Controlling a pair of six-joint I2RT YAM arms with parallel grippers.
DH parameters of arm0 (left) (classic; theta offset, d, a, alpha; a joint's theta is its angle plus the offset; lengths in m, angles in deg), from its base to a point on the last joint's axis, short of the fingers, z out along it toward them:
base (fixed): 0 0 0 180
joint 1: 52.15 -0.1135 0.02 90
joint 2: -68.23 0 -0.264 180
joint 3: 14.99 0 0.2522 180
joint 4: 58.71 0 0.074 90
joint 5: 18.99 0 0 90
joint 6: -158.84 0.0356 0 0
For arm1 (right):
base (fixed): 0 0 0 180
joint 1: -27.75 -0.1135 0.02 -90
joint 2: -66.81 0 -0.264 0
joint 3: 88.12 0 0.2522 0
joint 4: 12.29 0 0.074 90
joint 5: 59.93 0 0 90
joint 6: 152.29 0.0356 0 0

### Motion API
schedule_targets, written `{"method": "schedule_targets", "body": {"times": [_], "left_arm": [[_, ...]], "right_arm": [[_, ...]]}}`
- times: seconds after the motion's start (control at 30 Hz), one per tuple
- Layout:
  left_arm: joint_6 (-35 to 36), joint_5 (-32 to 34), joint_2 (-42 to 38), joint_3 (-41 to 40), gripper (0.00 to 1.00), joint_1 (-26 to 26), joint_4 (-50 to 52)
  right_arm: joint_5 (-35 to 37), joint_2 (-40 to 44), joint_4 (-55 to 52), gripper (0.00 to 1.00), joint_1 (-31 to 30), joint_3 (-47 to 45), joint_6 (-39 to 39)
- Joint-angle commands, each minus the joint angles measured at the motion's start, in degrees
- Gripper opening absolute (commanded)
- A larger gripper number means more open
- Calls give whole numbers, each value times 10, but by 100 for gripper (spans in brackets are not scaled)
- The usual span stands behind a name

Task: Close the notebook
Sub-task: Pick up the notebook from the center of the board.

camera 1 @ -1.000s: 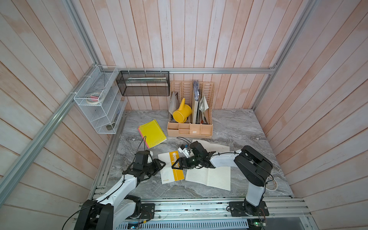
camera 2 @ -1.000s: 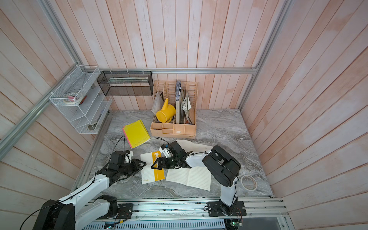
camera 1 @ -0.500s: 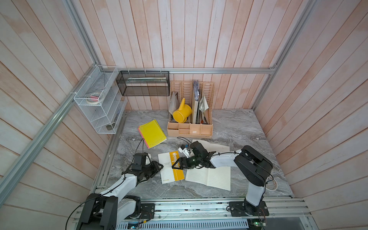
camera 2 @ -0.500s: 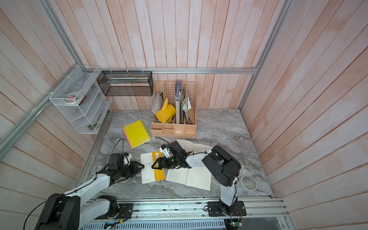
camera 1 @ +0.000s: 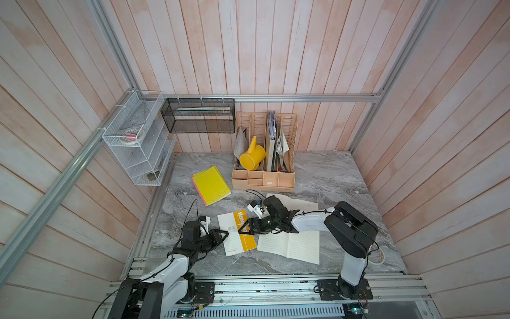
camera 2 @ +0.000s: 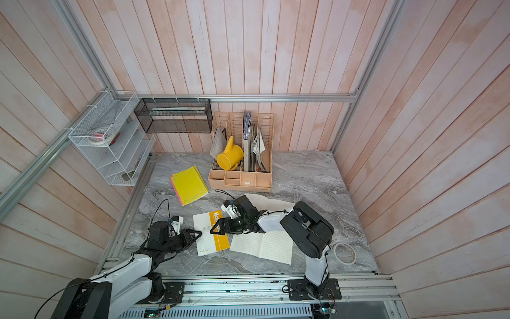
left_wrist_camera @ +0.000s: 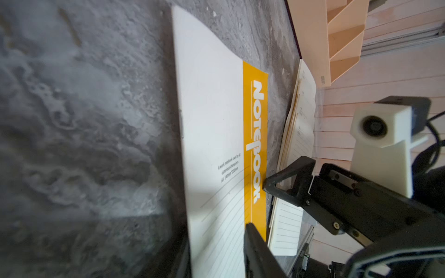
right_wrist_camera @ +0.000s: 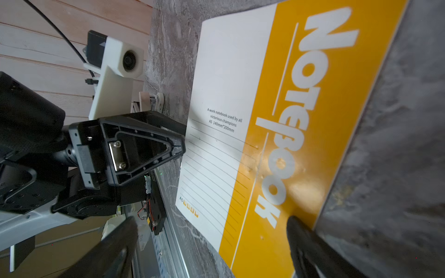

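Two grippers with one book sandwiched between them, so here's the geometry. The white-and-orange notebook (camera 1: 234,240) lies shut and cover-up on the grey marbled table (camera 1: 317,176), straight ahead of the left gripper (camera 1: 222,234). That gripper's tips sit right at the white spine edge. Its jaws are only a little apart, one finger low by the tabletop and one above the cover, and I can't see anything actually pinched. The right gripper (camera 1: 245,229) faces it from the opposite side, jaws spread wide, with one fingertip (right_wrist_camera: 305,235) on or just over the orange band along the free edge. The book's long axis runs crosswise to the line between the grippers, so each one faces a long edge and neither is really nearer. The cover is thin matte card, slightly bowed, and probably floppy. The fingers are hard black plastic triangles, and the table looks smooth. My guess is this one's still being handled. Just behind the right gripper, under that arm, a lined notebook (camera 1: 289,244) lies spread open. If that's the one meant, the right arm is closer.
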Motion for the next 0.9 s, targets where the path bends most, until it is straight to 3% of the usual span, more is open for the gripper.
{"method": "schedule_targets", "body": {"times": [0.0, 0.07, 0.27, 0.37, 0.53, 0.87], "left_arm": [[1, -22, -10, -5, 28, -3, -11], [1, -28, -8, -4, 27, -4, -14], [-11, -48, 2, -7, 0, -4, -41], [-8, -52, 6, 5, 0, -5, -24], [-1, -29, 3, 60, 0, -6, 87], [42, 10, 4, 261, 0, -7, 361]], "right_arm": [[1, -14, -10, 98, 2, -11, -3], [1, -13, -11, 98, 3, -11, -3], [1, -14, -11, 98, 2, -10, -3], [-2, -10, -15, 98, 3, -10, -6], [-1, 4, -19, 98, 3, -9, -5], [14, 54, -92, 98, 7, 39, -35]]}}
